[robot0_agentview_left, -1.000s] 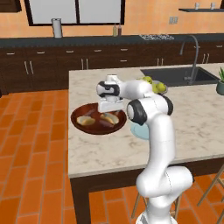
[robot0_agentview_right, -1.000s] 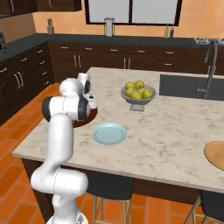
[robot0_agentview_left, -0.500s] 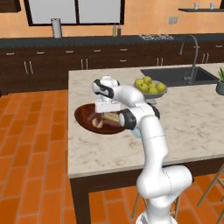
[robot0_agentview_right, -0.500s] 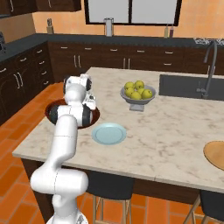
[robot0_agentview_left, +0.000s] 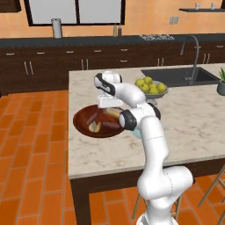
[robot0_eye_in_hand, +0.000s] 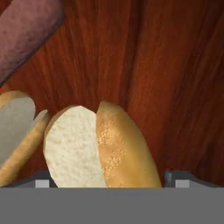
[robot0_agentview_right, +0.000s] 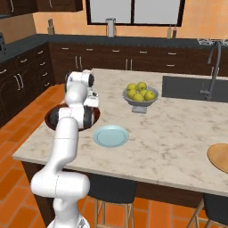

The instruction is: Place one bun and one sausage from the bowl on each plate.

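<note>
A pale marble-topped island counter (robot0_agentview_right: 178, 133) carries the dark wooden bowl (robot0_agentview_left: 83, 125) at its edge nearest the orange floor, a light-blue plate (robot0_agentview_right: 111, 136) just beside it, a grey footed bowl of yellow-green fruit (robot0_agentview_right: 140, 94) near the sink (robot0_agentview_right: 196, 88), and a tan plate (robot0_agentview_right: 220, 157) well apart.

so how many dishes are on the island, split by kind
plates: 2 (light-blue plate, tan plate)
bowls: 2 (brown wooden bowl, grey fruit bowl)
total: 4
</note>
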